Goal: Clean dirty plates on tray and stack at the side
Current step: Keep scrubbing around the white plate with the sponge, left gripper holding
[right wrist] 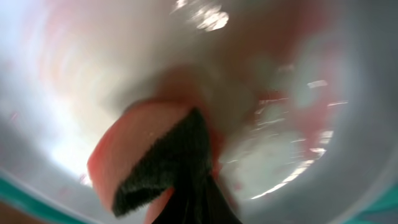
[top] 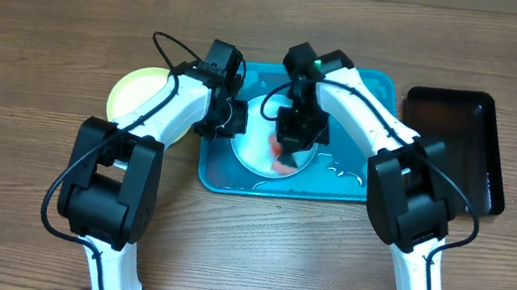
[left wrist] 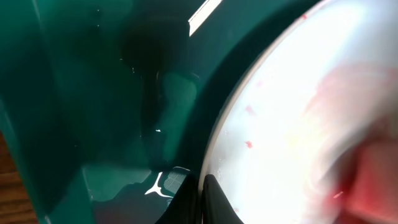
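The left fingers [left wrist: 219, 204] clamp the plate [top: 254, 150] rim, steadying it on the tray [top: 366, 85]. The right fingers [right wrist: 202, 202] pinch a sponge [right wrist: 134, 155] for scrubbing.

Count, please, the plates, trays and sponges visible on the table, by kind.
Plates: 2 (green-rimmed plate on the table; pale plate in the turquoise tray)
Trays: 2 (turquoise tray; black tray)
Sponges: 1 (red sponge)
Total: 5

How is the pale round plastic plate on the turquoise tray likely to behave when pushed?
The pale round plastic plate looks thin, so probably light yet stiff. It may skid: the turquoise tray looks wet. The left gripper at its rim likely steadies it against the orange sponge.
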Available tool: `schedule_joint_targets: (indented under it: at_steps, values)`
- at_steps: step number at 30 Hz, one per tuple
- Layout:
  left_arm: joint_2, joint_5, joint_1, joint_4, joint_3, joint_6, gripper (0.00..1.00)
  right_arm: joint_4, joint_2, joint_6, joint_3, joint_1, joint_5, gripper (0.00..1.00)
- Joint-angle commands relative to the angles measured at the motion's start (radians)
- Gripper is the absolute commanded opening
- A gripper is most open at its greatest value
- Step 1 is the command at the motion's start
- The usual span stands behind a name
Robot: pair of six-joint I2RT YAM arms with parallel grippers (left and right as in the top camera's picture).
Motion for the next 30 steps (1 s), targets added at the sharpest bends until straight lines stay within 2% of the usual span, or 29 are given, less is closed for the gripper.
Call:
schedule_joint_targets:
  at_steps: [1, 6, 15, 24, 30]
  values:
    - [0.013, -0.006, -0.003, 0.002, 0.007, 0.008, 0.04, 0.042, -0.026, 0.029, 0.022, -0.045, 0.153, 0.04]
    - [0.013, -0.005, -0.003, 0.000, 0.006, 0.008, 0.04, 0.128, -0.026, 0.023, 0.022, -0.065, 0.149, 0.04]
    - [0.013, -0.006, -0.003, 0.000, 0.006, 0.008, 0.04, 0.257, -0.026, -0.013, 0.022, -0.031, -0.079, 0.04]
    - [0.013, -0.006, -0.003, 0.001, 0.007, 0.008, 0.04, 0.149, -0.026, -0.013, 0.022, -0.011, -0.186, 0.04]
    - [0.013, -0.006, -0.003, 0.000, 0.007, 0.008, 0.04, 0.031, -0.026, -0.040, 0.022, -0.012, -0.153, 0.04]
